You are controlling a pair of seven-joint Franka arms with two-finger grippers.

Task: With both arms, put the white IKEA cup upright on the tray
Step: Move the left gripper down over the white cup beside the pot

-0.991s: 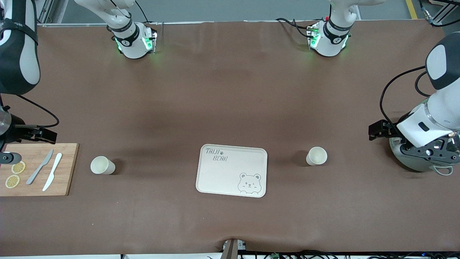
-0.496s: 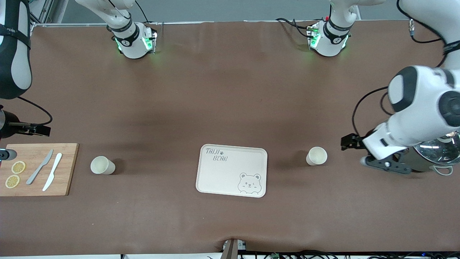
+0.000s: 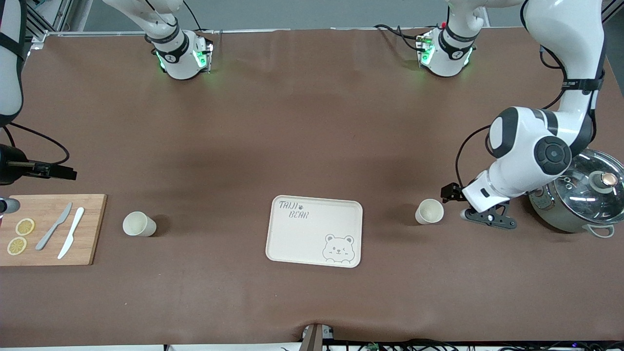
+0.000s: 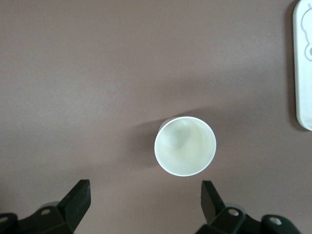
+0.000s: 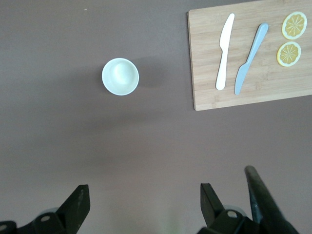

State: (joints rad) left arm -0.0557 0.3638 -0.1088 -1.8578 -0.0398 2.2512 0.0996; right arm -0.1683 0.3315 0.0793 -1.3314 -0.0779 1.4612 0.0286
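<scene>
The cream tray (image 3: pixel 292 243) with "TAIJI BEAR" lettering and a bear face lies mid-table; its edge shows in the left wrist view (image 4: pixel 303 73). One white cup (image 3: pixel 429 211) stands upright beside it toward the left arm's end, and also shows in the left wrist view (image 4: pixel 185 145). A second white cup (image 3: pixel 139 224) stands upright toward the right arm's end, and also shows in the right wrist view (image 5: pixel 120 76). My left gripper (image 3: pixel 460 202) (image 4: pixel 145 195) is open and empty, above the table just beside the first cup. My right gripper (image 3: pixel 56 171) (image 5: pixel 144 195) is open and empty, high over the table beside the cutting board.
A wooden cutting board (image 3: pixel 92 229) (image 5: pixel 204 58) with a grey knife (image 3: pixel 53 226), a white knife (image 3: pixel 71 232) and two lemon slices (image 3: pixel 24 227) lies at the right arm's end. A steel pot with a glass lid (image 3: pixel 585 195) stands at the left arm's end, beside the left arm.
The left arm has swung from over the pot toward the tray, bringing its gripper down beside the cup. The right arm has shifted slightly at the table's end. Cups and tray have not moved.
</scene>
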